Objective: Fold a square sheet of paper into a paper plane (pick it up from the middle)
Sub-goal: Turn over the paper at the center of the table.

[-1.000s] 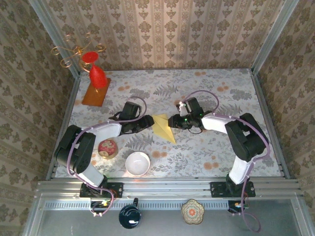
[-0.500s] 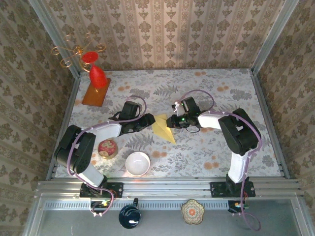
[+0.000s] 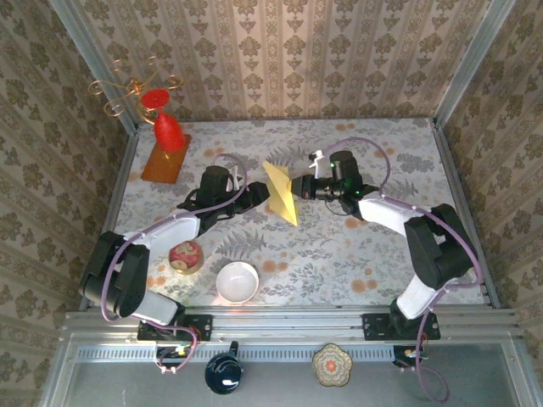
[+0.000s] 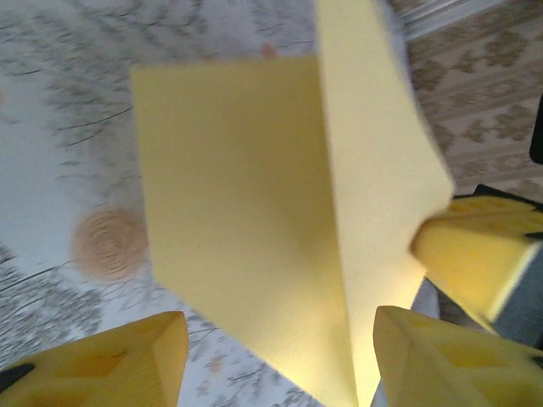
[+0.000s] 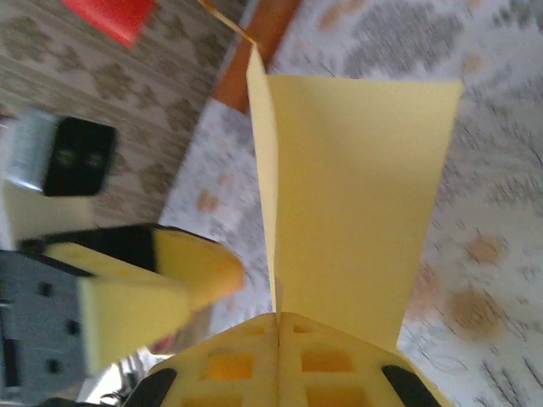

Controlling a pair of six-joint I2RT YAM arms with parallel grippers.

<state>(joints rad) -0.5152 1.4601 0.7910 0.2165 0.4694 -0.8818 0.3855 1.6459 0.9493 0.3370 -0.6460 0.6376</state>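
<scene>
Grey floral-print table [image 3: 365,254] lies under the pale yellow, kite-shaped paper plane [image 3: 282,192], which sat lower a second ago and now stands lifted on edge, centre-creased, its near tip cut off in the left wrist view, pinched by the right gripper [image 3: 302,188], while the left gripper [image 3: 258,197] gapes beside it.

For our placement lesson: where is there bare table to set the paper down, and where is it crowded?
Free: the table's near-right stretch, between the white bowl and the right arm; the far strip right of the orange board. Crowded: the middle, where the left gripper and right gripper meet the paper plane; near-left, round bowl and red jar.
</scene>
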